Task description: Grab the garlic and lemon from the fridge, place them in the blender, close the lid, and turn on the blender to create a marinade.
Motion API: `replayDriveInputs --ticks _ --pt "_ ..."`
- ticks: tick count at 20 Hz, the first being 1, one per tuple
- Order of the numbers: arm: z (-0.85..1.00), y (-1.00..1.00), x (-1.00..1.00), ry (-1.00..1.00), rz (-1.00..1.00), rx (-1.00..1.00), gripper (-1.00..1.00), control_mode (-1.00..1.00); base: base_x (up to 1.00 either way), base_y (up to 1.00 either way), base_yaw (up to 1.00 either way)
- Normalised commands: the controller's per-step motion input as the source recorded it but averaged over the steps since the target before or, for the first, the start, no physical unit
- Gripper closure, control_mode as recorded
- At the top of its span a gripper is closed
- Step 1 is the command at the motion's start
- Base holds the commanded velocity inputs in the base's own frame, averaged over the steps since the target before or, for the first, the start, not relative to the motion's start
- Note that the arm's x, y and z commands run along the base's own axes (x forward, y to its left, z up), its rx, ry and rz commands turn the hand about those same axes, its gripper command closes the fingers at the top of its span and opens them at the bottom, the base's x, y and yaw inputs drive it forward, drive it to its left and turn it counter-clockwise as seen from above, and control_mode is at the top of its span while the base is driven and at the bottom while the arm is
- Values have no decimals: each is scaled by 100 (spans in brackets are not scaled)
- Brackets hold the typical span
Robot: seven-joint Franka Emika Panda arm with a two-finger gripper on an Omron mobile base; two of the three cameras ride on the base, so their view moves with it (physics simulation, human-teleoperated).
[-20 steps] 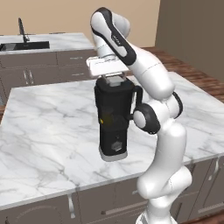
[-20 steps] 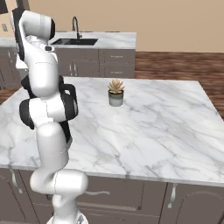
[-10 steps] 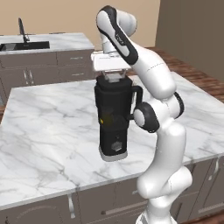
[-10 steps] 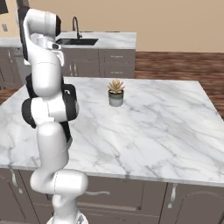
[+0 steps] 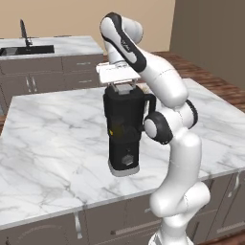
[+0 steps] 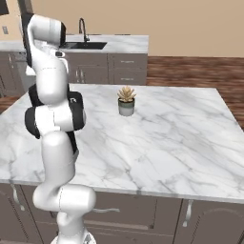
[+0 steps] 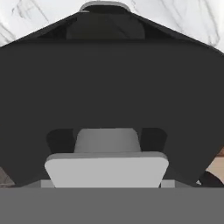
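The blender (image 5: 124, 131) stands upright on the marble island (image 5: 57, 139), near its front edge, with its long axis vertical, its handle (image 5: 150, 112) turned toward the arm and its round knob (image 5: 127, 160) facing front. The gripper (image 5: 122, 87) points straight down at the blender's top, right at the lid (image 5: 123, 89), which sits on the jar. In the hand view the lid's light grey centre (image 7: 106, 164) lies low in the middle, with the dark jar spreading beyond it and the grey-rimmed base (image 7: 105, 5) showing far below. The fingers stand close on either side of the lid's grey centre, and whether they touch the lid cannot be told. A small potted plant (image 6: 126, 101) stands well apart on the island.
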Motion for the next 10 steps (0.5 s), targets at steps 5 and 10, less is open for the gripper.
replayDriveInputs --ticks 5,10 --pt "-11 0 -10 -6 0 0 100 -100 0 0 0" --pt "0 0 9 -22 0 0 100 -100 0 0 0"
